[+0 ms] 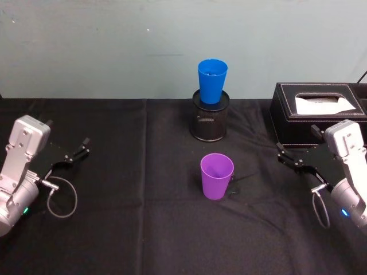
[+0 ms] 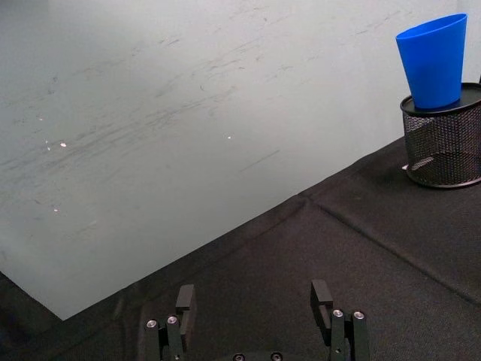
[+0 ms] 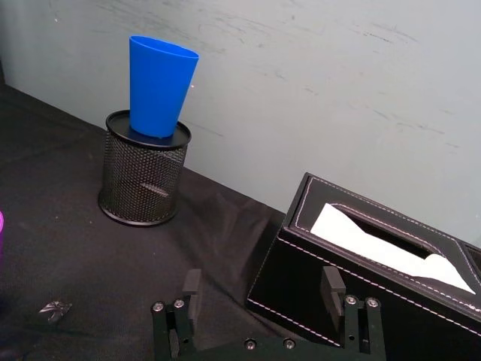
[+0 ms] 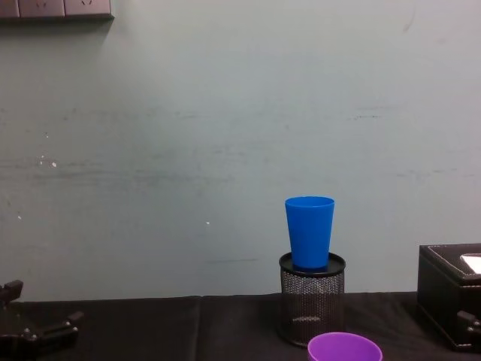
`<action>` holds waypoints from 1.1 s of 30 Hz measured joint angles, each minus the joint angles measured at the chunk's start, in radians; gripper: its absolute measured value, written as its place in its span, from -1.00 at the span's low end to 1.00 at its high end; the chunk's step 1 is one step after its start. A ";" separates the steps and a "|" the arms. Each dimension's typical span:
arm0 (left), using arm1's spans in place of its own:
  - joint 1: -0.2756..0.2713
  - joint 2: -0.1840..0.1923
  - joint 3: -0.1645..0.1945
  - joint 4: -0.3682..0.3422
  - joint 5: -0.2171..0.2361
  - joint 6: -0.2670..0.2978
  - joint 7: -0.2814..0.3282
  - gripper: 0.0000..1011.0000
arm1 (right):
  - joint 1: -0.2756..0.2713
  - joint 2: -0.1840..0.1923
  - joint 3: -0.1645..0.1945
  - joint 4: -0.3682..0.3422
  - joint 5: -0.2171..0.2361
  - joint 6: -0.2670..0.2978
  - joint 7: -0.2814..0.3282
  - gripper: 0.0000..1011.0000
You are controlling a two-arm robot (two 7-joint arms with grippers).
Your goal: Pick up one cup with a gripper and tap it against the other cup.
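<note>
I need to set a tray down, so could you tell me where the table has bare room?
Bare cloth lies between the left gripper and the purple cup. Crowded: the right gripper beside the tissue box, and the mesh holder bearing the blue cup behind.

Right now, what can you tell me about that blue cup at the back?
The blue cup is a bright blue tapered tumbler with a smooth wall, plastic by the look of it. It stands upright with its wide rim up and looks empty. Its narrow base rests on top of a black mesh holder at the back middle of the table, close to the wall. Only the holder touches it.
</note>
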 joint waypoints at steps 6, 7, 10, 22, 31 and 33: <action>0.000 0.000 0.000 0.000 0.000 0.000 0.000 0.98 | 0.000 0.000 0.000 0.000 0.000 0.000 0.000 0.98; 0.000 0.000 0.000 0.000 0.000 0.000 0.000 0.98 | 0.000 0.001 0.000 0.000 0.000 0.000 0.000 0.98; 0.000 0.000 0.000 0.000 0.000 0.000 0.000 0.98 | 0.000 0.001 0.000 0.000 0.000 0.000 -0.001 0.98; 0.000 0.000 0.000 0.000 0.000 0.000 0.000 0.98 | 0.000 0.001 0.000 0.000 0.000 0.000 -0.001 0.98; 0.000 0.000 0.000 0.000 0.000 0.000 0.000 0.98 | 0.000 0.001 0.000 0.001 0.000 0.000 -0.001 0.98; 0.000 0.000 0.000 0.000 0.000 0.000 0.000 0.98 | 0.000 0.001 0.000 0.001 0.000 0.000 -0.001 0.98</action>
